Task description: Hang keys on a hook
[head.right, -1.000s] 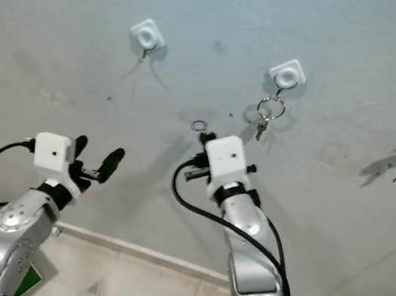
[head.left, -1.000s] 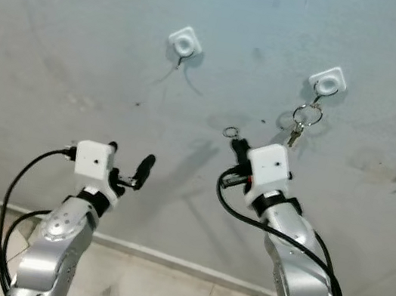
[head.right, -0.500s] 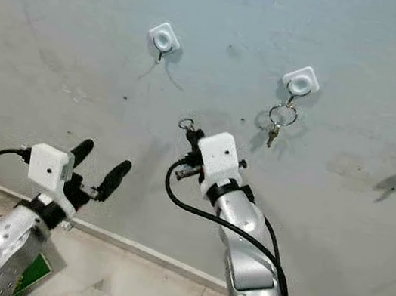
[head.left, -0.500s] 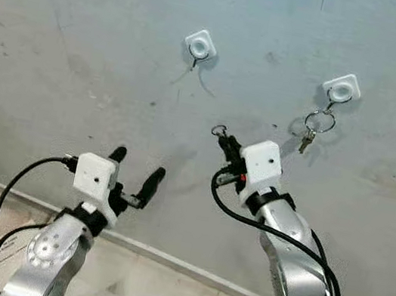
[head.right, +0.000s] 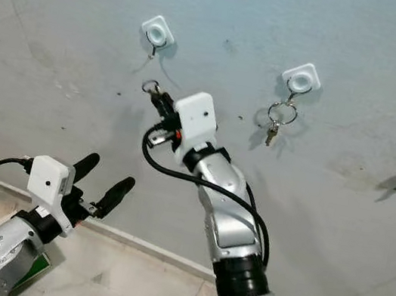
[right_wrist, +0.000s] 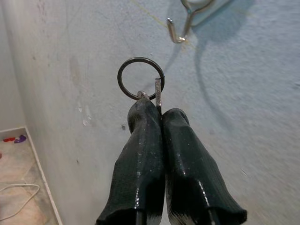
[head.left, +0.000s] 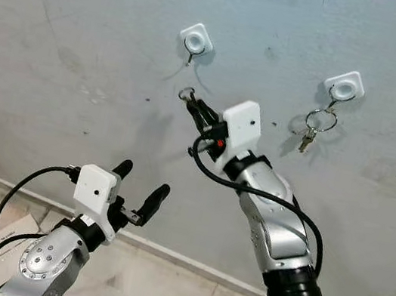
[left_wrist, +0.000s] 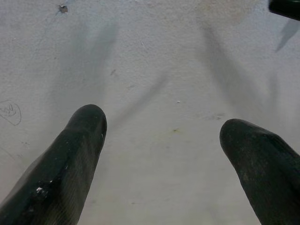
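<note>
— So, where's your key ring (right_wrist: 140, 78)?
— Thin steel loop, pinched in your right gripper (right_wrist: 157, 110)'s closed fingers; just below the empty hook (head.left: 195, 42); your left gripper (head.left: 139, 185) fingers spread wide, lower down.

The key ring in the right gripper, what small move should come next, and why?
Probably lift the key ring a little up and toward the empty hook, since the right gripper holds it just short of the hook's open tip, not yet threaded on.
</note>
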